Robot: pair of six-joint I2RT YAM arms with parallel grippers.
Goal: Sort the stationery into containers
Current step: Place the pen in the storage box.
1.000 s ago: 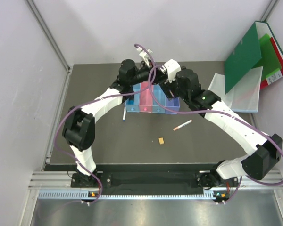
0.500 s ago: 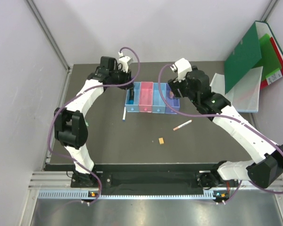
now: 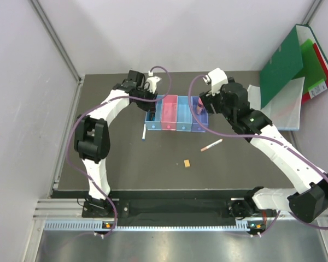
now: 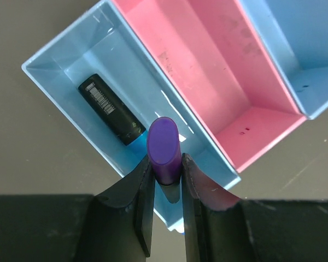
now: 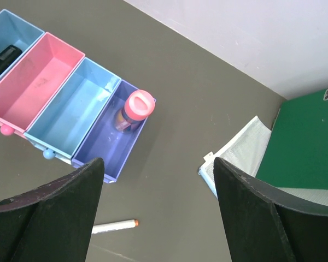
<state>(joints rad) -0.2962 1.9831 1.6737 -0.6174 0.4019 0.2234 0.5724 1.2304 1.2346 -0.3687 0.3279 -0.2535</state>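
Purple marker [image 4: 164, 143] is pinched upright in my left gripper [image 4: 165, 164], the jaws pressed against its barrel low down so the rounded end points at the camera. I hold it directly over the near end of the leftmost light blue bin [image 4: 71, 54], where a black marker [image 4: 109, 109] already lies. That looks like the markers' compartment, so this one should drop in beside it, clear of the pink bin [image 4: 208, 71] next door. My right gripper [image 5: 158, 164] hangs spread wide and empty, above the table beside the row. The pink-capped tube [image 5: 139, 105] stands in the far corner of the end bin [image 5: 106, 150]. A pinkish pen [image 3: 211, 145], an orange block [image 3: 187, 163] and a white-blue pen [image 3: 144, 132] lie loose on the table, unsorted.
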